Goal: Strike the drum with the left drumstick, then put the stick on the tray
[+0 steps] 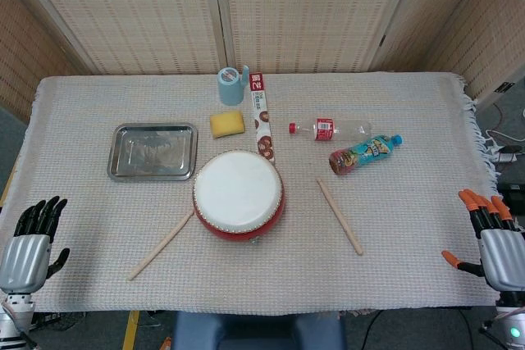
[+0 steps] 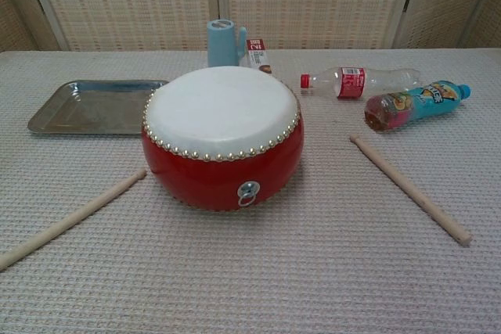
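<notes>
Nothing begun yet by the look of it: opening step, reach and pick-up still to do. Left hand (image 1: 29, 245), silver palm with black fingers (image 1: 45, 212), at near table edge, fingers apart and pointing forward, holding nothing. Right hand (image 1: 492, 239), orange-tipped, likewise spread and empty at far right edge. Left plain wooden drumstick (image 1: 162, 244) flat on woven beige cloth, to the inner side of the black fingertips, near but apart; lies slantwise, far tip close beside red round drum with white skin (image 1: 238, 194), contact not clear. Thin, pale, smooth dowel, no grip marks; probably rolls easily. Next move likely needs the left hand lowered over the stick's near end, fingers closing around the shaft. Rectangular shiny metal tray (image 1: 123, 171) farther out, past those fingertips, left of drum.
</notes>
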`<state>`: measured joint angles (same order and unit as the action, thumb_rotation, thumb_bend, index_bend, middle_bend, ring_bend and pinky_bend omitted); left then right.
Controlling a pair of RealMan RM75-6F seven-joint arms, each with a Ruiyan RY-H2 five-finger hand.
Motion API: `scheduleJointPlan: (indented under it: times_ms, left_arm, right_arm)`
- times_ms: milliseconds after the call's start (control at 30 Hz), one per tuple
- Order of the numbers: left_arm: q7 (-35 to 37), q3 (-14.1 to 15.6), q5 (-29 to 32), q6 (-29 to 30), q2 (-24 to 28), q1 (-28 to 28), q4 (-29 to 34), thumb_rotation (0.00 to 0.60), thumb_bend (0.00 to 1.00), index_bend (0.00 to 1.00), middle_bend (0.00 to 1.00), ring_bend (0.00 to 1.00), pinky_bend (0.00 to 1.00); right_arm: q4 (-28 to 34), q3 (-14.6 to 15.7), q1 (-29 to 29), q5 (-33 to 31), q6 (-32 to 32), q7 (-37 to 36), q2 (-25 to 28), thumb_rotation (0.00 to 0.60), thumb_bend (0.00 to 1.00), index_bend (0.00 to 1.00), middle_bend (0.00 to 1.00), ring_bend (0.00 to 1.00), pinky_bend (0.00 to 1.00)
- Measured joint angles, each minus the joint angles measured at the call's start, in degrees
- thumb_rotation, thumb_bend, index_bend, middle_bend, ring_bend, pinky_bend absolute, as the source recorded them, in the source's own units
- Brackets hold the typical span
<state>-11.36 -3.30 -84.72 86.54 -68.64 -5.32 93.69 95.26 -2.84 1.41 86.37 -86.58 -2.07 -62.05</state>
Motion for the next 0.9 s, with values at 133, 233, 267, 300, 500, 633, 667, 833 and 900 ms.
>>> scheduleJointPlan:
  times_ms: [133,233,267,300,500,633,667,833,900]
  left_arm:
    - [-0.74,-0.15,0.34,0.12,0.05,0.01,0.32,0.600,0.25,0.02,0.04,0.03,0.08]
    - [-0.85,-0.05,0.02,0.20,0.11,0.02,0.47,0.600,0.25,0.03,0.04,0.03,0.08]
    - [-0.79,0.00,-0.12,0.22,0.18,0.02,0.59,0.600,0.25,0.03,0.04,0.03,0.08]
    - [-0.65,0.04,-0.33,0.27,0.32,0.01,0.77,0.600,0.25,0.03,0.04,0.03,0.08]
    - [0.57,-0.26,-1.35,0.30,0.62,-0.61,1.16,0.600,0.25,0.04,0.04,0.03,0.08]
    - [1.58,-0.41,-2.82,-0.99,0.78,-2.04,1.72,0.600,0.25,0.04,0.04,0.03,0.08]
    - [1.79,-0.38,-3.16,-1.46,0.80,-2.42,1.98,0.600,0.25,0.04,0.04,0.03,0.08]
    - [3.07,-0.20,-4.26,-5.45,-0.21,-5.10,2.93,0.600,0.25,0.04,0.04,0.03,0.08]
    - [2.90,-0.08,-4.37,-7.57,-1.33,-6.37,2.97,0.600,0.25,0.04,0.04,0.03,0.08]
  right_arm:
    - [-0.68,-0.16,-0.22,0.49,-0.88,-0.59,-0.20,0.600,0.02,0.00,0.05,0.00,0.00]
    - [-1.02,-0.20,-0.19,0.82,-0.99,-0.94,-0.24,0.600,0.02,0.00,0.05,0.00,0.00]
    - [-1.09,-0.20,-0.17,0.96,-1.03,-1.01,-0.23,0.600,0.02,0.00,0.05,0.00,0.00]
    - [-1.18,-0.20,-0.15,1.17,-1.15,-1.11,-0.23,0.600,0.02,0.00,0.05,0.00,0.00]
    - [-1.71,-0.27,-0.31,2.03,-2.23,-1.87,-0.22,0.600,0.02,0.00,0.05,0.00,0.00]
    - [-1.65,-0.22,-0.39,2.51,-2.61,-1.83,-0.05,0.600,0.02,0.00,0.05,0.00,0.00]
    - [-1.64,-0.21,-0.43,2.65,-2.78,-1.83,-0.03,0.600,0.02,0.00,0.05,0.00,0.00]
    - [-1.95,-0.25,-0.75,2.49,-3.27,-2.44,-0.24,0.600,0.02,0.00,0.05,0.00,0.00]
    - [-1.97,-0.09,-0.88,2.52,-3.26,-2.45,-0.17,0.600,0.02,0.00,0.05,0.00,0.00]
